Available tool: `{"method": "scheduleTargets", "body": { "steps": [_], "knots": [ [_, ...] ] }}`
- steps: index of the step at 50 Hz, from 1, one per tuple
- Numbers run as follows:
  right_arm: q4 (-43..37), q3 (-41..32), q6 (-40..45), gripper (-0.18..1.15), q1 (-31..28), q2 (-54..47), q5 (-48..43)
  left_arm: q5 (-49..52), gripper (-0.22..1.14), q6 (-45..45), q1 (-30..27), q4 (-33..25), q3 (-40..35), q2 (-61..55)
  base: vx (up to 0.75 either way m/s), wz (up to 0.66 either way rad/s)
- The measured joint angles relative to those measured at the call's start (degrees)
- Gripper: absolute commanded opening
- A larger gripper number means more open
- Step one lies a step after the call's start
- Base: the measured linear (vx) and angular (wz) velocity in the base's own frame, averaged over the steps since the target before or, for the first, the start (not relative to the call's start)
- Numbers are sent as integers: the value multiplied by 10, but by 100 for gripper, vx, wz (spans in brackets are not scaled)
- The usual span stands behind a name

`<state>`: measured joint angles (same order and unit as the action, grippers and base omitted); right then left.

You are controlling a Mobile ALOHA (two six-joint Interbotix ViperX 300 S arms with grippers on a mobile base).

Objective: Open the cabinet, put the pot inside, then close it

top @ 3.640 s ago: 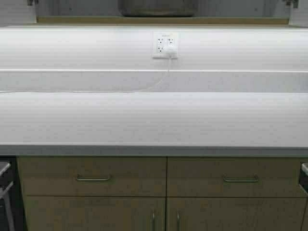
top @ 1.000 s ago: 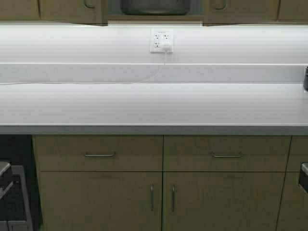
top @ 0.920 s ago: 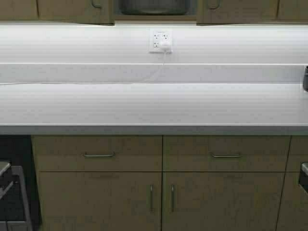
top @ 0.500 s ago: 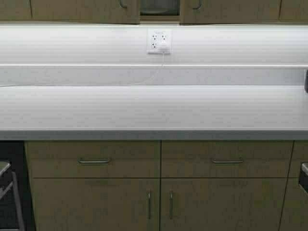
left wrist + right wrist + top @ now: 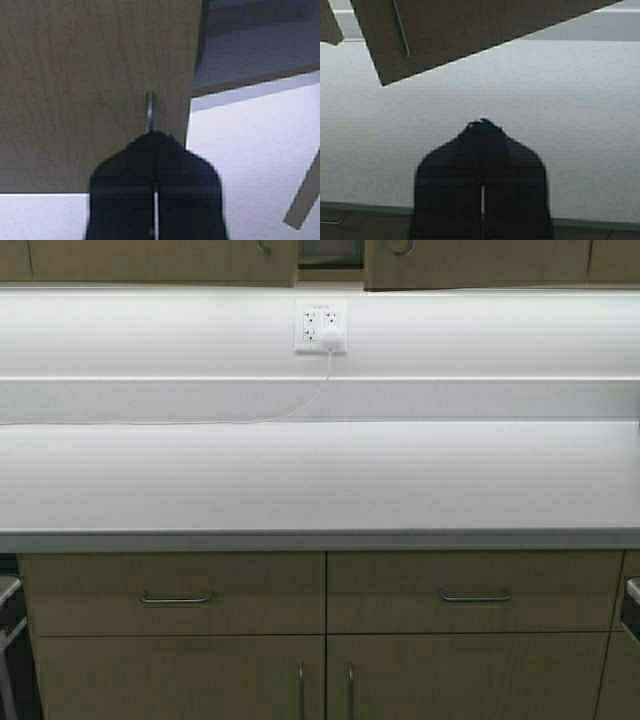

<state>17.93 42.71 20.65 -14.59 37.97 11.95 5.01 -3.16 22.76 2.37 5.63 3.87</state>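
White desk (image 5: pixel 320 475) spans below the cabinet (image 5: pixel 150 260), doors nearly shut over the barely visible pot (image 5: pixel 330 250); left gripper (image 5: pixel 155 137), closed, presses at the handle (image 5: pixel 149 110); right gripper (image 5: pixel 482 125) closed, idle; final closing remains.

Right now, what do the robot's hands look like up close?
Both look plain black. The left hand shows as a dark, rounded block narrowing to a blunt tip, with a thin pale slit running down its middle. The right hand has the same shape and slit. No cables, markings or sleeves show, and the high view shows only small parts of the arms at its edges.
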Motion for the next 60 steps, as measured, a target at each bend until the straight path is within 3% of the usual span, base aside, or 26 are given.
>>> {"method": "scheduleTargets", "body": {
  "steps": [19,42,49,60],
  "knots": [
    [-2,-108,-20,6,-25,-65,15,-69,3,-4,1,0,186,121,14,10],
    [-7,-338,-17,6,-39,-307,43,-77,3,-16,12,-3,202,146,17,-3],
    [-7,-310,-10,6,-52,-287,54,-77,3,-29,5,-5,207,153,10,3],
    [-7,-205,-8,6,-54,-152,54,-79,3,-25,11,-3,200,154,10,1]
  ]
}}
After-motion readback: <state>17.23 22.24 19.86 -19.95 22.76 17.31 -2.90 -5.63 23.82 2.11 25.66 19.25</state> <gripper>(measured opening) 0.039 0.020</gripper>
